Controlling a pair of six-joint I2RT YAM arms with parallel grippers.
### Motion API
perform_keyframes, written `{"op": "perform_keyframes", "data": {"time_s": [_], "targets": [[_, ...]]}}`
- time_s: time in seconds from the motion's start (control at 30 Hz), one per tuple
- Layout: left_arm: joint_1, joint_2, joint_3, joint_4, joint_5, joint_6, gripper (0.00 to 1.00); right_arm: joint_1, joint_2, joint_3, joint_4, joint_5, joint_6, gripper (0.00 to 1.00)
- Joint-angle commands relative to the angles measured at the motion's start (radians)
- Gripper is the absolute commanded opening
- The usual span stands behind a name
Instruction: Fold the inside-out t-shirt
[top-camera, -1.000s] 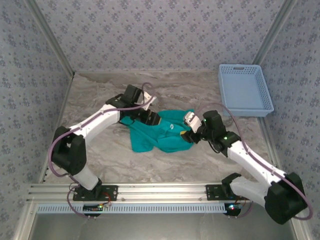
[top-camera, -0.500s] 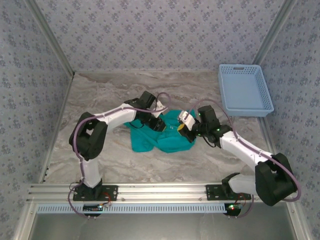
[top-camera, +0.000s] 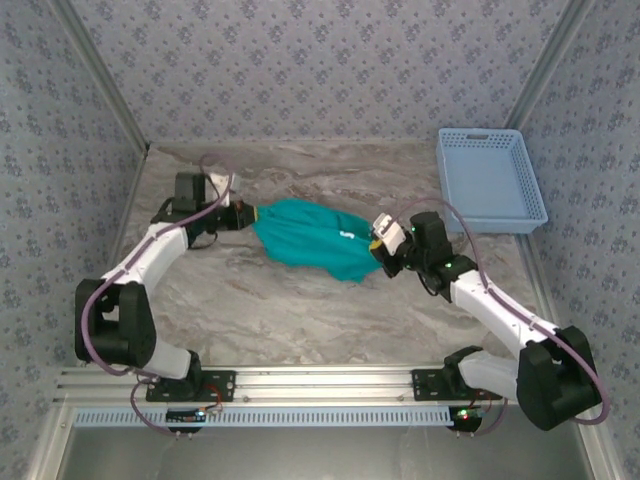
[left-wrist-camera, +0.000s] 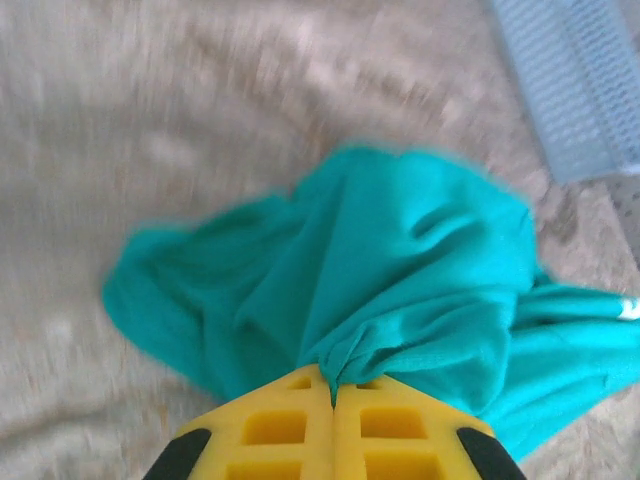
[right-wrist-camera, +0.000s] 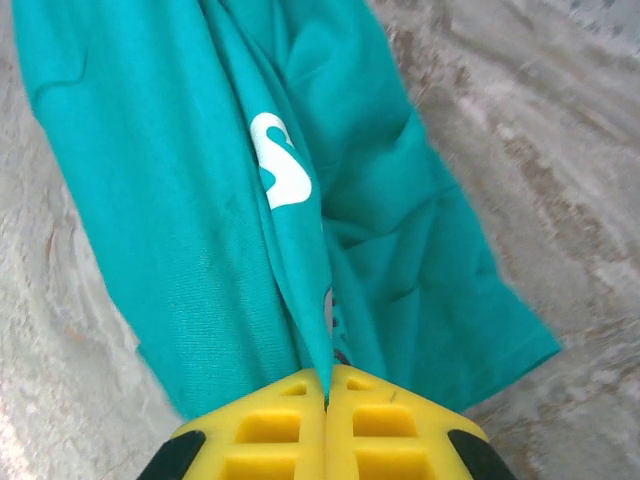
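Note:
The teal-green inside-out t-shirt (top-camera: 312, 236) is stretched across the middle of the marble table between both arms. My left gripper (top-camera: 247, 216) is shut on the shirt's left end; in the left wrist view the yellow fingers (left-wrist-camera: 275, 425) pinch a bunched fold of the shirt (left-wrist-camera: 400, 270). My right gripper (top-camera: 378, 250) is shut on the right end; its yellow fingers (right-wrist-camera: 380, 430) clamp a thin ridge of the shirt (right-wrist-camera: 200, 200). A small white logo is printed on the cloth just ahead of them, and the logo (top-camera: 345, 234) also shows from above.
A light blue plastic basket (top-camera: 490, 180) stands at the back right of the table; its basket corner (left-wrist-camera: 575, 85) appears beyond the shirt. Patterned walls close in the back and both sides. A metal rail (top-camera: 320, 385) runs along the near edge.
Both grippers closed on the shirt. The left arm swung far out to the left and the right drew slightly right, pulling the crumpled shirt out into a long stretched shape.

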Motion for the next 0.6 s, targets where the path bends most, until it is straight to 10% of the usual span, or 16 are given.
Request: {"op": "perform_keyframes", "data": {"time_s": [0.0, 0.2, 0.57], "targets": [[-0.005, 0.036, -0.174, 0.110, -0.021, -0.155, 0.04, 0.037, -0.012, -0.062, -0.078, 0.071, -0.020, 0.00], [-0.023, -0.055, -0.222, 0.021, -0.030, -0.121, 0.42, 0.171, -0.005, -0.032, -0.132, 0.057, -0.130, 0.40], [-0.374, -0.014, 0.058, -0.035, -0.352, 0.266, 0.53, 0.197, 0.282, 0.176, 0.054, -0.030, -0.145, 0.47]]}}
